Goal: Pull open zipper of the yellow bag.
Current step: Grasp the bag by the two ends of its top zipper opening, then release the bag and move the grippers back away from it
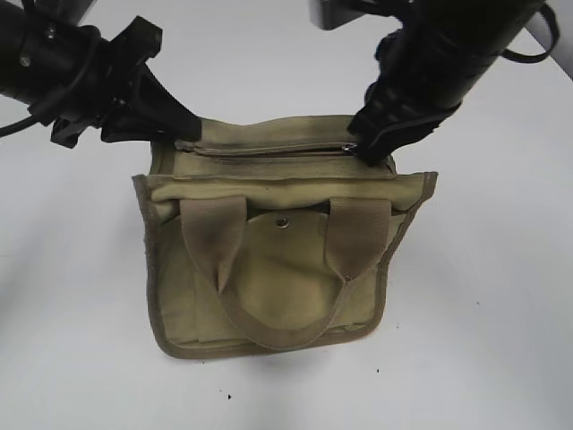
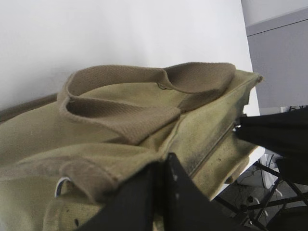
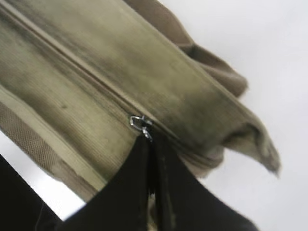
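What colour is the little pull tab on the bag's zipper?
Silver metal. The pull tab on the zipper of the yellow bag shows best in the right wrist view.

A plain white table (image 1: 483,340) is seen across the whole exterior view, evenly lit, with soft shadows cast on it and a few small dark specks (image 1: 228,395) scattered near its front edge. In the left wrist view the table's white surface is bounded at the upper right by a grey panel (image 2: 279,67), whose top strip is lighter. Below that panel, past the table's edge, thin dark struts (image 2: 262,192) are shown crossing over a dim floor, though what they belong to cannot be made out.
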Action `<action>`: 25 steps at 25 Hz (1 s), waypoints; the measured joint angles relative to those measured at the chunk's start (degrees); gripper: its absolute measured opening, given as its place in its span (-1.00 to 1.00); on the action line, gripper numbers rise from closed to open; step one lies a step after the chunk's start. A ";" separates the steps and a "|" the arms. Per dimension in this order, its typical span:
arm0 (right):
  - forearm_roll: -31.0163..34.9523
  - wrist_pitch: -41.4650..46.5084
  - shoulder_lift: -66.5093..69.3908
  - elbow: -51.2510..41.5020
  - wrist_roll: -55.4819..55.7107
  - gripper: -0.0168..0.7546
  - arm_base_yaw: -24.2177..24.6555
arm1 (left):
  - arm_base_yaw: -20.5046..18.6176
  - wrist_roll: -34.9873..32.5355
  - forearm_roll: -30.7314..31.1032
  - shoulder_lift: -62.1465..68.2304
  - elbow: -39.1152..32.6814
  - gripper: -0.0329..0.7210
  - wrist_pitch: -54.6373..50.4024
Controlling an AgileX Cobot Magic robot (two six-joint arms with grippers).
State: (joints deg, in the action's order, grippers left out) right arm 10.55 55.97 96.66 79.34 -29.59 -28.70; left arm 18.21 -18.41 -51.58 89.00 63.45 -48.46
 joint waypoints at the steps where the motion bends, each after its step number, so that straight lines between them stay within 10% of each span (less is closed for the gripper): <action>1: 0.01 1.44 -0.44 0.00 0.45 -0.95 1.35 | 0.00 0.00 0.00 0.00 0.00 -0.90 -0.05; 13: 2.24 10.39 -1.65 0.00 6.37 -0.88 7.39 | 0.00 0.00 0.96 -0.11 0.00 -0.89 -0.42; 21: -2.94 13.31 -9.05 -0.36 19.44 0.08 7.39 | 0.00 0.00 8.33 -6.78 0.04 -0.63 -0.35; 25: -5.53 13.31 -15.78 -5.03 22.17 0.20 7.46 | 0.00 0.00 17.43 -15.14 0.17 -0.41 -1.28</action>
State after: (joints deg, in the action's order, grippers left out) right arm 5.03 69.28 80.89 74.31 -7.42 -21.24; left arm 18.21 -18.41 -34.16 73.86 63.62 -49.74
